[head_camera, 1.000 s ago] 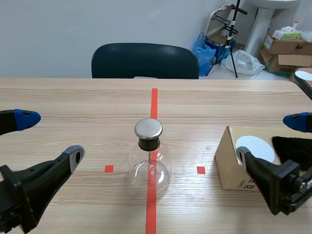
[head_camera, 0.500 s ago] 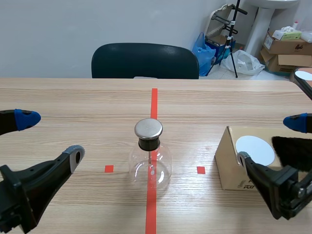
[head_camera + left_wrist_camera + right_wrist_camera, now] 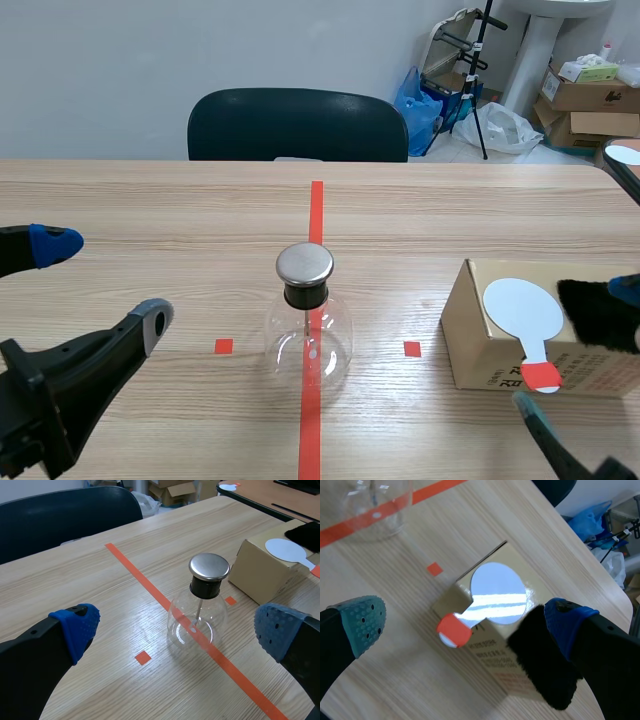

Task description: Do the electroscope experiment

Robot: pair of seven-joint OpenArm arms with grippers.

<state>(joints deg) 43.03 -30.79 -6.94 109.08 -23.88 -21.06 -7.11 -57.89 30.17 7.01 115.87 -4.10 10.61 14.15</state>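
Glass flask [image 3: 311, 335] w/ metal cap [image 3: 304, 263] stands upright mid bench [image 3: 150, 210], on the red tape line [image 3: 316, 215], untouched. Empty left tool [image 3: 105, 279] is spread wide, beside the flask but apart from it. Empty right tool [image 3: 466, 623] is also wide, over the cardboard box [image 3: 480, 345]. On the box top: white paddle [image 3: 498, 593] w/ red handle [image 3: 454, 629], and black fur pad [image 3: 545, 665].

Handling, approx: the flask looks thin, fragile, slick and prob. light, so steady it at the neck, not the bulb. Paddle looks flat, stiff, light; take it by the handle at the box edge. Fur pad looks soft; pinch anywhere.
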